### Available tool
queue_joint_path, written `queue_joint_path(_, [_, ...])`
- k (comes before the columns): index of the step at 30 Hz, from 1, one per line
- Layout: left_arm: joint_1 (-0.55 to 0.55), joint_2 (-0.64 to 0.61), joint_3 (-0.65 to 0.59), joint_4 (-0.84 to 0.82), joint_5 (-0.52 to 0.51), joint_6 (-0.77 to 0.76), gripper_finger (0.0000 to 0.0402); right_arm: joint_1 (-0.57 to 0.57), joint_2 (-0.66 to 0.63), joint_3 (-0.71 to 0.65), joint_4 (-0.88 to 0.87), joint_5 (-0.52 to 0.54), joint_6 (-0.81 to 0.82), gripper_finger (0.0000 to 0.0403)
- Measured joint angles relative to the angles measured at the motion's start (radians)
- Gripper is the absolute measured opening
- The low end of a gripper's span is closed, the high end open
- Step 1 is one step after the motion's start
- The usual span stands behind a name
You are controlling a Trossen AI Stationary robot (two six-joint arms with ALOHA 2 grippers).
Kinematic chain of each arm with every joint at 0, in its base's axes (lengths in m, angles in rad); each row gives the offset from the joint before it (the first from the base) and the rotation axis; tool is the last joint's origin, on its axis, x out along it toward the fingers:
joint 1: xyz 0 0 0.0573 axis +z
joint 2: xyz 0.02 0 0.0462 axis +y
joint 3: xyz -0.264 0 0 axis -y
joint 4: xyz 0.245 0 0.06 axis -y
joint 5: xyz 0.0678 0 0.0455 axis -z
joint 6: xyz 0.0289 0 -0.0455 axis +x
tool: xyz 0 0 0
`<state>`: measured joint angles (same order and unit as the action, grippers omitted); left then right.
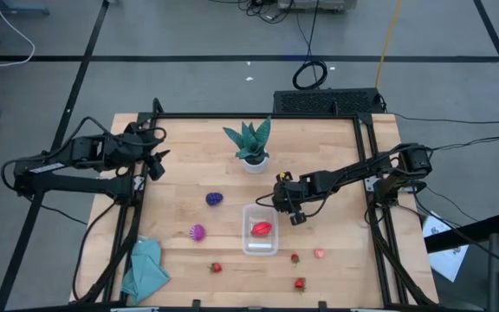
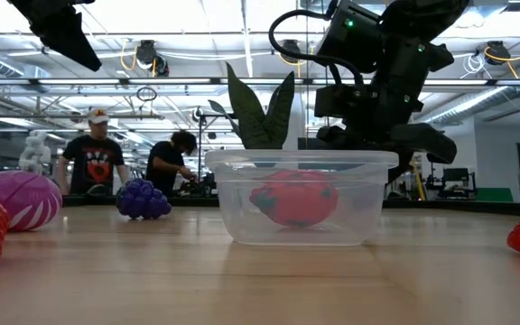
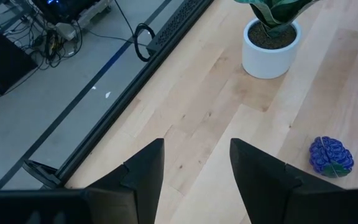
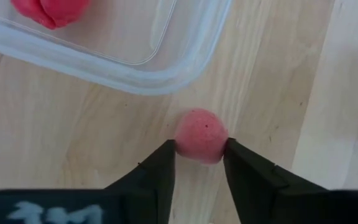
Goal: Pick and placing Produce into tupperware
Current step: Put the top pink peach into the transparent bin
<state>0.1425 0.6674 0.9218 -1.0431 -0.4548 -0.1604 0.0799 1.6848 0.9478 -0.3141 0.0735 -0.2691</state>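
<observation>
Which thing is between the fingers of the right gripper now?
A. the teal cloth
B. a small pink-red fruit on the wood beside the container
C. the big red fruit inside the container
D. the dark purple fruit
B: in the right wrist view the right gripper has its fingers closed against a small pink-red fruit on the table, just outside the clear container, where the big red fruit lies.

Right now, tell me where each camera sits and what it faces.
High: above the table, looking down on both arms.
Low: at table height, facing the container; the right arm hangs behind it.
Left wrist: over the left side, facing the back edge, own fingers apart.
Right wrist: beside the container, fingers on a pink fruit.
Shared: the red fruit inside.
</observation>
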Motion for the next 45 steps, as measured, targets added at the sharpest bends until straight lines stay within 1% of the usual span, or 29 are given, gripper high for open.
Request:
queue_joint_path(6, [0.000, 0.000, 0.000, 0.000, 0.000, 0.000, 0.0186, 0.000, 0.000, 0.000, 0.000, 0.000, 0.017, 0.0095])
queue_joint_path(20, [0.000, 0.000, 0.000, 0.000, 0.000, 0.000, 0.0186, -0.001, 0.000, 0.001, -0.028, 0.008, 0.038, 0.0094])
queue_joint_path(25, [0.000, 0.000, 0.000, -0.001, 0.000, 0.000, 0.0186, -0.003, 0.000, 0.001, -0.052, 0.063, 0.053, 0.0094])
queue_joint_path(35, [0.000, 0.000, 0.000, -0.001, 0.000, 0.000, 0.0186, -0.010, -0.001, 0.001, -0.068, 0.065, 0.078, 0.0094])
queue_joint_path(40, [0.000, 0.000, 0.000, -0.001, 0.000, 0.001, 0.0186, -0.021, -0.022, 0.001, -0.101, 0.067, 0.101, 0.0093])
queue_joint_path(44, [0.000, 0.000, 0.000, -0.001, 0.000, 0.005, 0.0186, -0.022, -0.063, -0.001, -0.123, 0.138, 0.101, 0.0093])
queue_joint_path(45, [0.000, 0.000, 0.000, -0.001, 0.000, 0.005, 0.0186, -0.022, -0.076, -0.001, -0.135, 0.141, 0.102, 0.0093])
